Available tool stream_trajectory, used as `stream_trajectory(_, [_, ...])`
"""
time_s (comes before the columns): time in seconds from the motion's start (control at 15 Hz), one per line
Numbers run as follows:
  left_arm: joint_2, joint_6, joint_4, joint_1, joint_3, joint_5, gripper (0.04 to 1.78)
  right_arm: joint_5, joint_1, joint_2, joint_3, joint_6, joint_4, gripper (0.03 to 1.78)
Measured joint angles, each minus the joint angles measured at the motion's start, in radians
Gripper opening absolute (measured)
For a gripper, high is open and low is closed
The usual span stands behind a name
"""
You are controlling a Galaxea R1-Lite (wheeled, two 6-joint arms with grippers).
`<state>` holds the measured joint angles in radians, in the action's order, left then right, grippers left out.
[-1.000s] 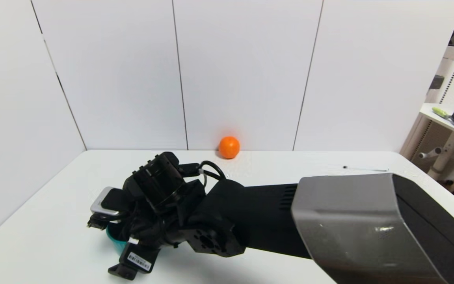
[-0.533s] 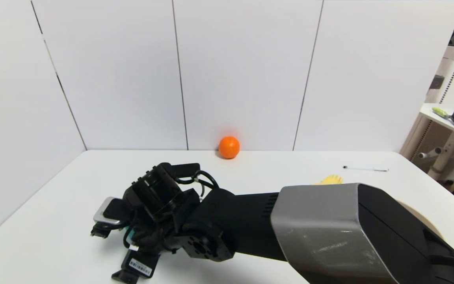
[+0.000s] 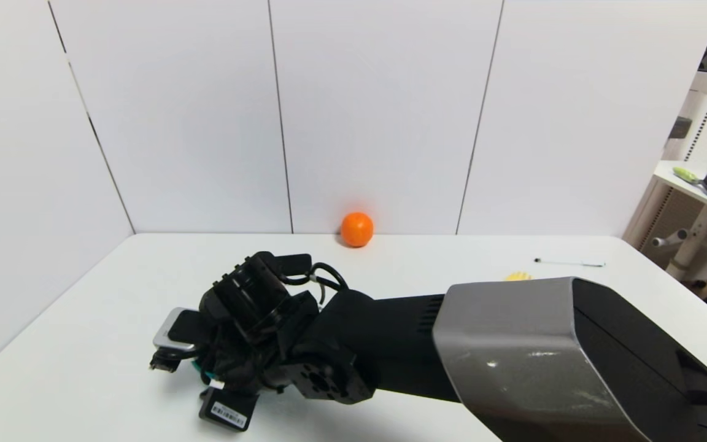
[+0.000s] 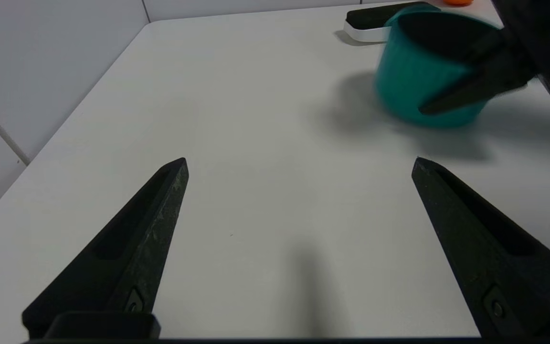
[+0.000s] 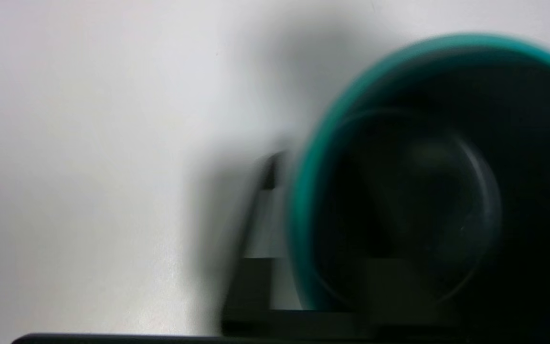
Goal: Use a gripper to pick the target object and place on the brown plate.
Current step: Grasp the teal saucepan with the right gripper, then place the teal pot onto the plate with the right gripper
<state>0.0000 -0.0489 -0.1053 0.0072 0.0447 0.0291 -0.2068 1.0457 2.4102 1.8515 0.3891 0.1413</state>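
The right gripper [image 3: 203, 374], reaching across to the table's left, grips the small teal saucepan [image 4: 420, 71] at its rim, seemingly to carry it plateward, while the left gripper [image 4: 299, 165] waits nearby, fingers spread.

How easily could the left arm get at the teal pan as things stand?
Probably not cleanly. The table between the open left tool and the pan is bare, but the right tool grips the pan's wall, so the arms would likely collide.
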Motion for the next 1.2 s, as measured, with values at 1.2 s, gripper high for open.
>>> stream_trajectory(1.2, [0.0,0.0,0.0,0.0,0.0,0.0,1.69,0.03,-0.317,-0.346,-0.096,-0.001,0.115,0.14])
